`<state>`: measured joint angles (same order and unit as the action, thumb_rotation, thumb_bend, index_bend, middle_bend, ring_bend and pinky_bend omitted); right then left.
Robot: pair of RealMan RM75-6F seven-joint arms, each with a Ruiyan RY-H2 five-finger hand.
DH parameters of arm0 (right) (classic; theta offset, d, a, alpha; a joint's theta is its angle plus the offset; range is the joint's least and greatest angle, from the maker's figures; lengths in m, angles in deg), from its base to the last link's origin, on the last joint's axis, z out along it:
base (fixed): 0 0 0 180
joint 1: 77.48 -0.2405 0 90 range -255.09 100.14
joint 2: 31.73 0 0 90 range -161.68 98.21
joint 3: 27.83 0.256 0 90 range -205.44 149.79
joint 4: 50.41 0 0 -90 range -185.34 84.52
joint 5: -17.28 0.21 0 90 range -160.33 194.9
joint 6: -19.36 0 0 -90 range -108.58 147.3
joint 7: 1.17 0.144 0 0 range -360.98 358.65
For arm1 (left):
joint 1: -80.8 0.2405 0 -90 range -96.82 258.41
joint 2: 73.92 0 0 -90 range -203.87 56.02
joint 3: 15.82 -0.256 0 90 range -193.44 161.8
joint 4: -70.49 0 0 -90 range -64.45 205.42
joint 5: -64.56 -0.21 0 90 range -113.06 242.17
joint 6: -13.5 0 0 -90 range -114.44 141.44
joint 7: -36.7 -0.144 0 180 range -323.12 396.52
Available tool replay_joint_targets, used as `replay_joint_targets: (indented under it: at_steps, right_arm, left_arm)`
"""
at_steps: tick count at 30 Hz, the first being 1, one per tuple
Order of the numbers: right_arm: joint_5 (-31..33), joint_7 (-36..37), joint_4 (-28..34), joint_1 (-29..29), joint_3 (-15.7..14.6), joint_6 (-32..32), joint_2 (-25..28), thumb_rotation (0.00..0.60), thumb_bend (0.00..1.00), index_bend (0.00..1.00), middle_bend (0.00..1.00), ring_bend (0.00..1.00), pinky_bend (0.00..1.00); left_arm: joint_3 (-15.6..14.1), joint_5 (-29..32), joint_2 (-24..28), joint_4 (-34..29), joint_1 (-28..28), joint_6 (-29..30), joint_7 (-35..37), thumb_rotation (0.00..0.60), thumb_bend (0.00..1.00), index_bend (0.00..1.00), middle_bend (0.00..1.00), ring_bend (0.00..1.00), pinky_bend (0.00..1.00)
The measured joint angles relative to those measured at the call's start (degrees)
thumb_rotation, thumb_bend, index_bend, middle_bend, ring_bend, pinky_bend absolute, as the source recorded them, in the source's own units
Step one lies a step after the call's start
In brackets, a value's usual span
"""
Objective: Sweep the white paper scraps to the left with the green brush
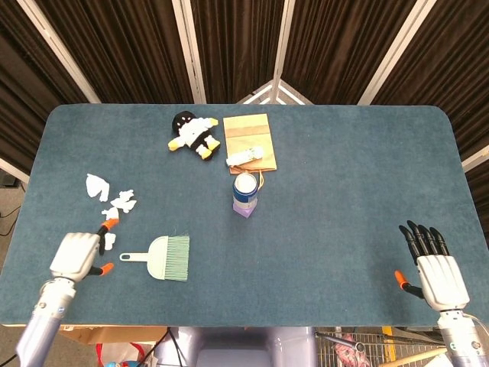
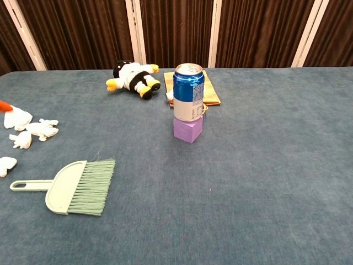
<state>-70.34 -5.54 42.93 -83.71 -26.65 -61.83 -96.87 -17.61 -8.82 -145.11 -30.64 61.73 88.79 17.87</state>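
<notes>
The green brush (image 1: 163,258) (image 2: 70,189) lies flat on the blue table, bristles pointing right, handle to the left. No hand holds it. My left hand (image 1: 76,255) hovers just left of the handle with its fingers apart and nothing in them. Only an orange fingertip (image 2: 4,105) of that hand shows in the chest view. Several white paper scraps (image 1: 111,201) (image 2: 32,131) lie in a loose cluster at the table's left side, beyond the brush. My right hand (image 1: 432,264) hovers open at the front right corner, far from everything.
A blue can (image 1: 245,189) (image 2: 188,92) stands on a purple block (image 2: 188,130) mid-table. Behind it lie a brown paper bag (image 1: 250,140) and a black-and-white plush toy (image 1: 193,134) (image 2: 133,77). The table's front edge (image 1: 229,325) runs close to both hands.
</notes>
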Motion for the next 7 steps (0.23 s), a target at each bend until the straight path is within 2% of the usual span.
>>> replay_joint_targets:
  at_steps: [3,5,7]
  right_arm:
    - [-0.2,-0.4,-0.1,0.0,0.0,-0.3,-0.1,0.6,0.32,0.0,0.0,0.0,0.01]
    - [-0.4,-0.6,-0.1,0.0,0.0,-0.4,-0.2,0.6,0.32,0.0,0.0,0.0,0.01]
    - [-0.6,-1.0,-0.2,0.1,0.0,-0.6,-0.4,0.6,0.32,0.0,0.0,0.0,0.01]
  left_arm:
    - [-0.9,-4.4,1.3,1.2,2.5,4.5,4.4,0.6,0.08,0.0,0.0,0.0,0.16]
    - [-1.8,-7.4,2.3,2.7,4.5,7.7,7.6,0.6,0.07,0.0,0.0,0.0,0.07]
    - [-2.5,-10.1,2.9,4.7,6.5,10.5,9.8,0.6,0.07,0.0,0.0,0.0,0.04]
